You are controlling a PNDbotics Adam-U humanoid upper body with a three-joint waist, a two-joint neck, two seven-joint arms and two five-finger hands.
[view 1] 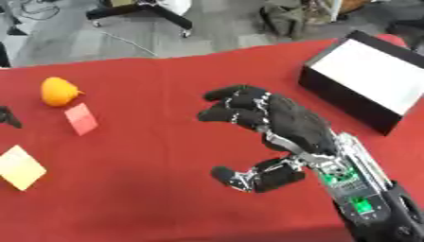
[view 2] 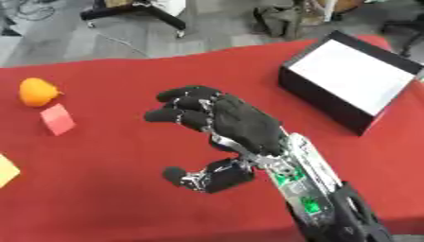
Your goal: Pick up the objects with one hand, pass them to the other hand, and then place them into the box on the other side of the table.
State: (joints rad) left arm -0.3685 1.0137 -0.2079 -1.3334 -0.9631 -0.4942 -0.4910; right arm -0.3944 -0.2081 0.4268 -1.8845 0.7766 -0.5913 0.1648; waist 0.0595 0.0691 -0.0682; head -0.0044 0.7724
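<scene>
Right robot hand (view 1: 286, 125) over the middle of the red surface (view 1: 157, 189), fingers half-curled, thumb spread below, holding nothing. Black box (view 1: 364, 87) with white inside at 2 o'clock, well apart from the hand. Orange fruit-like object (view 1: 59, 91) at 10 o'clock, red block (view 1: 81, 118) just beside it, yellow block (view 1: 20, 167) at 8 o'clock. Dark tip (view 1: 8, 116) at 9 o'clock edge; cannot tell what.

An office or lab floor: grey carpet (view 1: 207, 28) beyond a table under a red cloth (view 1: 165, 189), the wheeled base of a chair (view 1: 149, 12), loose cables (view 1: 37, 9) and a bag (view 2: 286, 19) on the floor
</scene>
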